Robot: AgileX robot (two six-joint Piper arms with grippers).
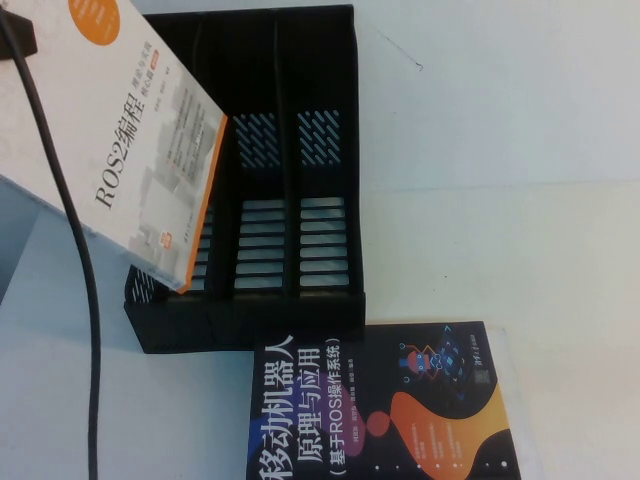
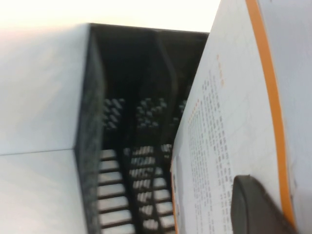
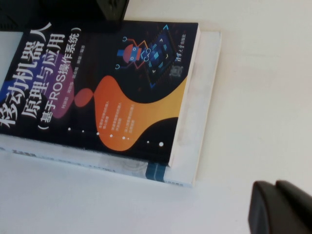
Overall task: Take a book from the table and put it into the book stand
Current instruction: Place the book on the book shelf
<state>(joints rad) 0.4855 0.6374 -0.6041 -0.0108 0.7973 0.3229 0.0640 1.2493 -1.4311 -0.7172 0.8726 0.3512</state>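
My left gripper (image 2: 254, 197) is shut on a white book with an orange edge (image 1: 150, 130). It holds the book tilted above the left slot of the black book stand (image 1: 300, 160). In the left wrist view one dark finger (image 2: 258, 209) presses on the book's back cover (image 2: 229, 122), with the stand's slots (image 2: 136, 146) beside it. A dark book with an orange shape (image 1: 390, 410) lies flat on the table in front of the stand; it also shows in the right wrist view (image 3: 107, 87). My right gripper (image 3: 282, 207) is shut and empty over bare table beside the dark book.
A black cable (image 1: 75, 230) hangs down the left side of the high view. The stand has three slots, the middle (image 1: 258, 230) and right (image 1: 325, 230) ones empty. White table (image 1: 500, 180) extends to the right of the stand.
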